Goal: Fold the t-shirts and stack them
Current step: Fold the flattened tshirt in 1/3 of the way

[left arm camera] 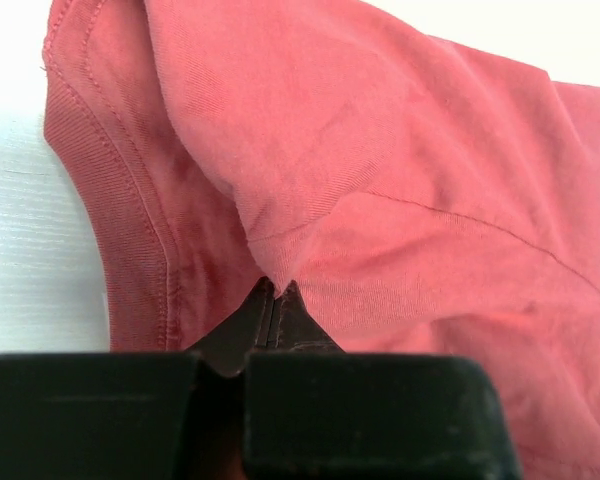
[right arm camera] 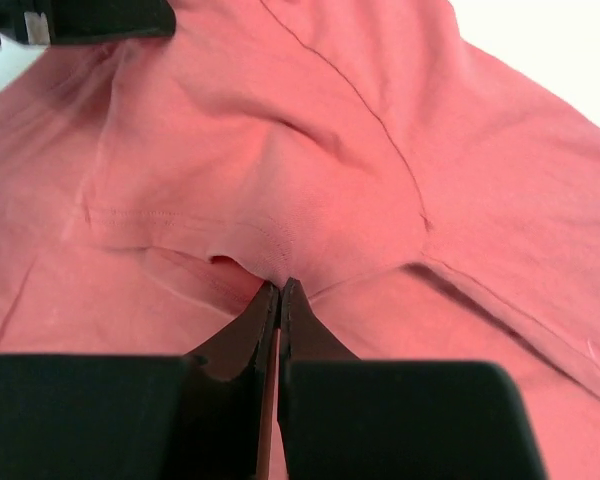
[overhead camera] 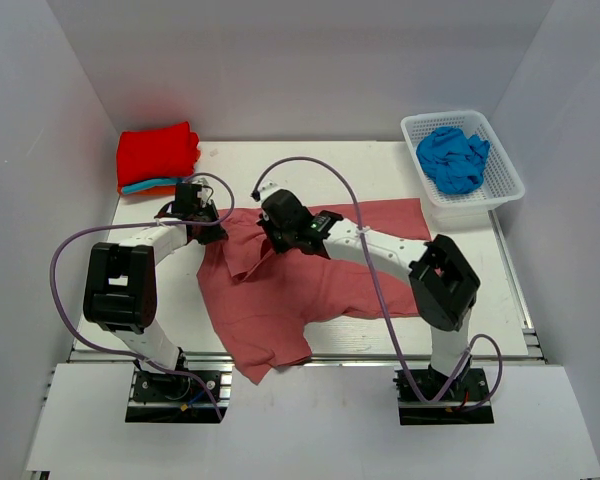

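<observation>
A dusty rose-red t-shirt lies spread and rumpled on the table, to the left of the white lattice basket and nearer the arm bases than it, with one end hanging over the near table edge. The left gripper is clenched on a raised fold of this shirt just beside a ribbed, stitched edge. It stands farther from the basket than the right gripper, which is pinched tight on a puckered fold at a stitched hem. Both hold cloth at the shirt's upper left part, well apart from the basket. Inside the basket sits a crumpled bright blue t-shirt. Far to the basket's left, at the table's back corner, a folded bright red t-shirt rests on a turquoise one.
</observation>
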Robot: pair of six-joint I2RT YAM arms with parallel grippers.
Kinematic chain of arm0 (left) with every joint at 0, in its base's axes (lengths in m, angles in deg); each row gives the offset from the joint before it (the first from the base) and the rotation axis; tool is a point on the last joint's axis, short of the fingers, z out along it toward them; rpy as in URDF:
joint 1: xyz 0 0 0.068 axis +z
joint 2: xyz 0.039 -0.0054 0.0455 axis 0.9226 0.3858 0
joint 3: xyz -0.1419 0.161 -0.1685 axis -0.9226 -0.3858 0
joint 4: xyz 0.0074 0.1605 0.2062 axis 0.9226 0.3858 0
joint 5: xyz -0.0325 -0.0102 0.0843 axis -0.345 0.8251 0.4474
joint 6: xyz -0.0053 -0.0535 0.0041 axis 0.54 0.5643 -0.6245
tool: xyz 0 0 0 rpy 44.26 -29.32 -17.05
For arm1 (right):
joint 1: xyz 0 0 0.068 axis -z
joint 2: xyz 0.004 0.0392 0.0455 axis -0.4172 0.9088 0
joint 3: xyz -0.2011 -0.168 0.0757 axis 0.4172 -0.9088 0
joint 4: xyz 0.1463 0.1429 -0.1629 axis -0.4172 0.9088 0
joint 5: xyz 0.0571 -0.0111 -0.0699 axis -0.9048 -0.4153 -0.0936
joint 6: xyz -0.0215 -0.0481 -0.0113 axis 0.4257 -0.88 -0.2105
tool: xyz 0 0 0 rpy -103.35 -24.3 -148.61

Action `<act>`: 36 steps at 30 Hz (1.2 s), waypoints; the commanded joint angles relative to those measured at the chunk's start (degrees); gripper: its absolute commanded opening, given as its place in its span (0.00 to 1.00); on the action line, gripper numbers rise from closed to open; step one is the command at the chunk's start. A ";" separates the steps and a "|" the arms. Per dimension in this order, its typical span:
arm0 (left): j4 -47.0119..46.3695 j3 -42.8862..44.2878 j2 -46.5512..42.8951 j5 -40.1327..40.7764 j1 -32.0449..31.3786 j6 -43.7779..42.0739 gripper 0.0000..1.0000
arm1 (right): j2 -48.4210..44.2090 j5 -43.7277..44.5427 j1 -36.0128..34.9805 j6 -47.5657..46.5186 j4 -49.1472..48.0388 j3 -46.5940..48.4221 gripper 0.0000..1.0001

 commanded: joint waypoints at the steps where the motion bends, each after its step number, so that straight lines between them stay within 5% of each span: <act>1: -0.09 -0.38 -3.61 0.64 0.29 -0.78 0.00 | -3.09 -0.39 0.22 1.32 1.44 -3.06 0.00; 11: 5.18 0.68 -1.50 3.72 0.29 -2.01 0.00 | -3.10 4.18 1.36 3.43 1.70 -9.57 0.02; 13: 5.18 0.16 -0.89 1.36 0.29 -2.80 0.03 | -3.27 4.27 1.45 2.29 1.70 -11.58 0.33; 16: 3.69 -0.38 -0.89 -1.72 0.29 -4.21 0.25 | -4.41 0.68 1.19 0.27 1.53 -13.87 0.63; 21: 5.52 2.08 -2.21 -0.15 0.29 -4.21 0.41 | -9.15 -2.76 1.37 0.27 0.12 -16.52 0.71; 24: 7.81 3.23 -4.21 1.34 0.29 -4.21 0.75 | -10.92 -3.01 1.37 -0.96 0.38 -14.67 0.78; 27: 11.49 4.02 -6.33 5.97 0.29 -2.46 0.86 | -11.54 -1.98 1.63 -0.71 0.39 -11.86 0.90; 28: 13.07 4.98 -7.64 8.44 0.29 0.07 0.87 | -11.88 -1.53 1.72 0.86 0.30 -11.33 0.90; 29: 17.27 6.81 -8.18 11.25 0.29 1.84 0.99 | -11.71 -0.83 1.72 1.49 0.21 -10.11 0.90; 31: 19.06 8.23 -9.14 15.05 -0.23 2.82 1.00 | -10.49 -0.47 2.33 2.02 -1.98 -8.52 0.90; 33: 17.32 8.77 -10.73 13.23 -0.77 2.82 1.00 | -7.95 -5.10 2.51 0.27 -4.17 -6.77 0.52; 36: 8.98 8.24 -10.73 2.25 -0.77 0.10 1.00 | -1.71 -11.09 2.51 -0.96 -3.31 0.50 0.40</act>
